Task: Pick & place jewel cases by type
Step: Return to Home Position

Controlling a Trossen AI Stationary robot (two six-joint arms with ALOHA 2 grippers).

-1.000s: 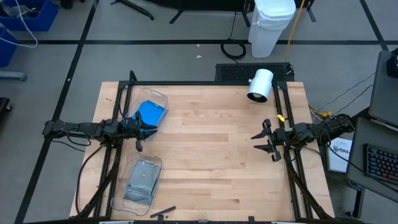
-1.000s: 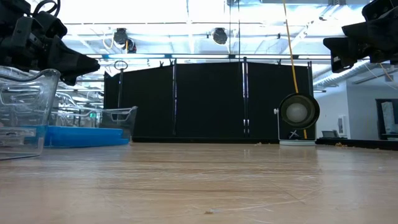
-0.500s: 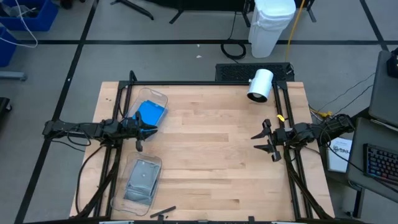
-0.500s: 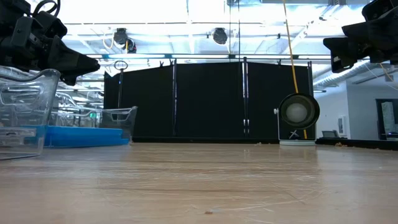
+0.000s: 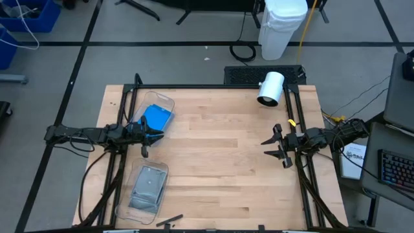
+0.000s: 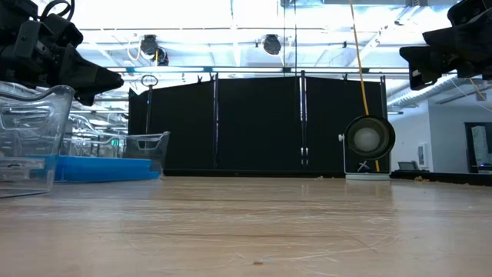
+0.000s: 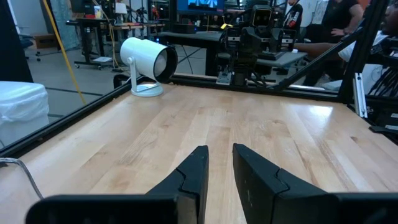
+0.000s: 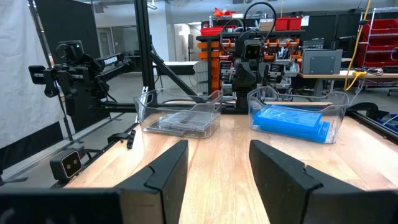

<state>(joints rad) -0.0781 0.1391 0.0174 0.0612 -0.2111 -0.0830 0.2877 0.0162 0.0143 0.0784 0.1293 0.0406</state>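
While apart, one blue stack (image 5: 158, 118), one grey (image 5: 147, 188).

Slim black jointed arms (image 5: 84, 134) end in wedge-fingered left tool (image 5: 154, 136) and right tool (image 5: 264, 147).

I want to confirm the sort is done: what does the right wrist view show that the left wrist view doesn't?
Only right wrist: blue cases in one bin, grey cases in the other bin, left arm behind them. Only left wrist: a white cylinder and the right arm across the table. Both: bare wood and that arm's own fingers, left gripper and right gripper open, empty.
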